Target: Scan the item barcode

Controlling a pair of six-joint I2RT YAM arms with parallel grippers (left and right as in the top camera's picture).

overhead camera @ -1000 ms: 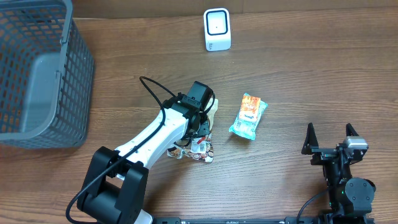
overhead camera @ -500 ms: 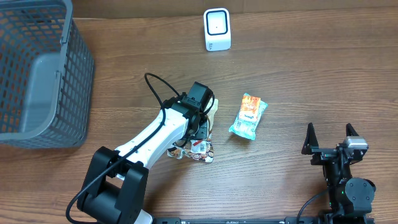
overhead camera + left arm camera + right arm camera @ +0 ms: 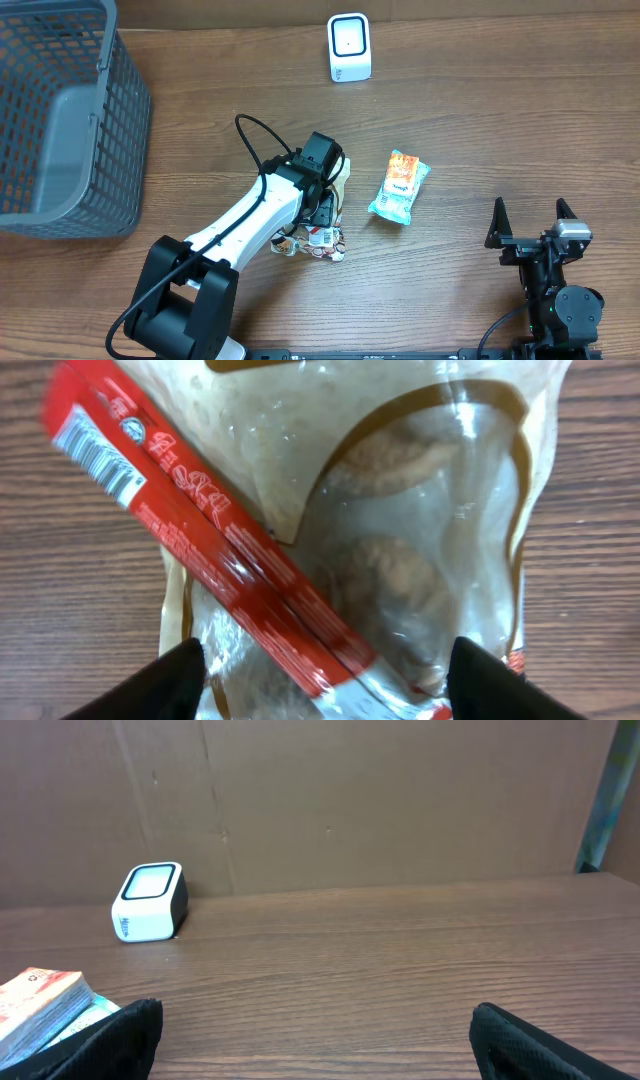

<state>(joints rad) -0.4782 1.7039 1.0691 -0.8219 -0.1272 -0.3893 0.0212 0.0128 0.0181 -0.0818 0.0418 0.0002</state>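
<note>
Straddling the clear snack bag (image 3: 400,560) on the table, my left gripper (image 3: 325,678) stands wide apart, pinching nothing; the bag's barcode (image 3: 95,455) is blurred, its lower edge cut off. My right gripper (image 3: 312,1040) gapes empty.

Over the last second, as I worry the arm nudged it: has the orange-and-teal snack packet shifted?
No. The snack packet lies in the same spot and at the same angle, below and right of the white scanner.
</note>
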